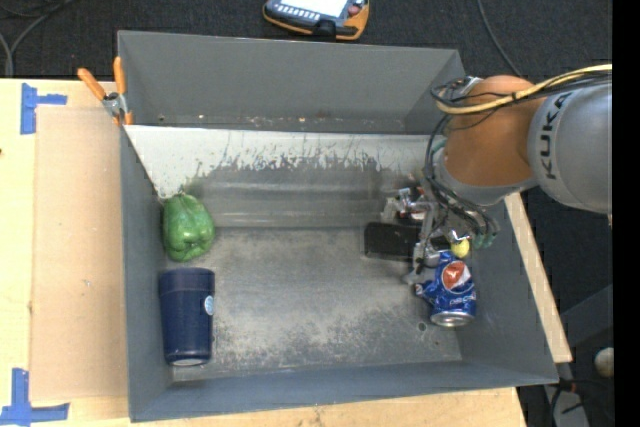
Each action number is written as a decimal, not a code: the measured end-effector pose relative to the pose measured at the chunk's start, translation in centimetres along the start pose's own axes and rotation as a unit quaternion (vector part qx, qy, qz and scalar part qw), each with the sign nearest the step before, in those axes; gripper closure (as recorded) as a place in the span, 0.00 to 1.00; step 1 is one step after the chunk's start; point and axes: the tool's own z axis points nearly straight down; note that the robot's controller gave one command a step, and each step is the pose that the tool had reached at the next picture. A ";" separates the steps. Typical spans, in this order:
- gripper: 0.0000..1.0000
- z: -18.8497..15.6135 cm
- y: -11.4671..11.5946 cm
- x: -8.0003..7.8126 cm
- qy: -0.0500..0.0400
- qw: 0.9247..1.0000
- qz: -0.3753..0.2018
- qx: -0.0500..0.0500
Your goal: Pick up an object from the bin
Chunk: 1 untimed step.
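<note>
Your gripper [426, 260] sits at the right of the bin [300, 95], just beside the blue soda can [449, 292]. You cannot tell whether its claw is spread or pressed together.

Black capital letters run sideways down the grey metal arm link [585, 150] at the right edge of the frame. "KUK" can be read, and what follows is unclear. The crushed blue drinks can [450, 293] in the lower right of the bin bears a round red, white and blue emblem like the Pepsi globe, but no lettering on it can be made out. The dark blue cylindrical cup [187, 315] at lower left carries a small pale mark, too small to read. The lit screen of the orange-and-black handheld pendant [317, 3] at top centre shows nothing legible.
</note>
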 end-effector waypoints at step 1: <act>1.00 -0.1 -1.4 -0.7 -0.007 0.975 0.223 -0.020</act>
